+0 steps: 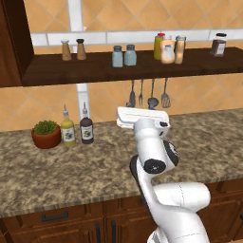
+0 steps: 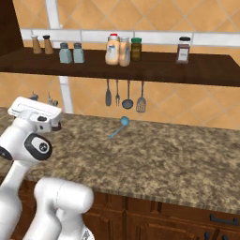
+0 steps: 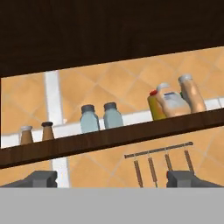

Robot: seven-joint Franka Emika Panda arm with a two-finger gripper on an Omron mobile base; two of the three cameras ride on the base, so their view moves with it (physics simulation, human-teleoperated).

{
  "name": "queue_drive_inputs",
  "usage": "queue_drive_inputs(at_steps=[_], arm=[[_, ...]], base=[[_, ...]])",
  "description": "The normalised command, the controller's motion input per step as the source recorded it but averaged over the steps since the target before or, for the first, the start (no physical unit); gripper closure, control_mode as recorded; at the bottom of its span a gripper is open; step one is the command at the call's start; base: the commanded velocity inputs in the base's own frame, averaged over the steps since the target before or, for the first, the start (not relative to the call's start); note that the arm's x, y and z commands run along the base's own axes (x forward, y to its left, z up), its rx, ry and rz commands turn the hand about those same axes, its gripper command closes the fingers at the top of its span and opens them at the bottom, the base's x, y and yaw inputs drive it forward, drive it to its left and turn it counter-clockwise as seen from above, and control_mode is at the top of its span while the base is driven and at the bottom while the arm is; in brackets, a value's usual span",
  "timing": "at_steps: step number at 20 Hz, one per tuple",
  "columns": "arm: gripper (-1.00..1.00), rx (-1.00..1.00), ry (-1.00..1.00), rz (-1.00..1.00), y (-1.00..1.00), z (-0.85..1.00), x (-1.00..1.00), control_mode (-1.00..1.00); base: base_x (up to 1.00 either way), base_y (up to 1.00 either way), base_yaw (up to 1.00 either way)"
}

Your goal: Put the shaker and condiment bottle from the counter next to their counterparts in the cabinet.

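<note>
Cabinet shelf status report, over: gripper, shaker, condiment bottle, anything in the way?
Gripper open, empty, facing the shelf. Two blue-grey shakers side by side. Condiment bottle beside the wide peach bottle. Nothing blocking.

Speckled brown-grey counter (image 1: 57, 166); dark brown cabinet (image 1: 142, 66); peach-orange condiment bottle (image 1: 180, 50)

White glossy arm (image 1: 166, 199) of rounded tubular links, dark grey-black joint rings with round end caps at the elbow and wrist, flat white rectangular hand block with a dark underside, and two small dark grey finger tips (image 3: 41, 178) on the gripper (image 3: 111, 179).
</note>
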Motion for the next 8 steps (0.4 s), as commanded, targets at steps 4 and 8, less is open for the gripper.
queue_drive_inputs(at_steps=[4, 8], arm=[[-1.00, 0.26, 0.09, -0.01, -0.23, -0.36, -0.96, -1.00], [-1.00, 0.27, 0.11, -0.01, -0.23, -0.33, -0.90, -1.00]], base=[[0.00, 0.00, 0.00], [0.00, 0.00, 0.00]])
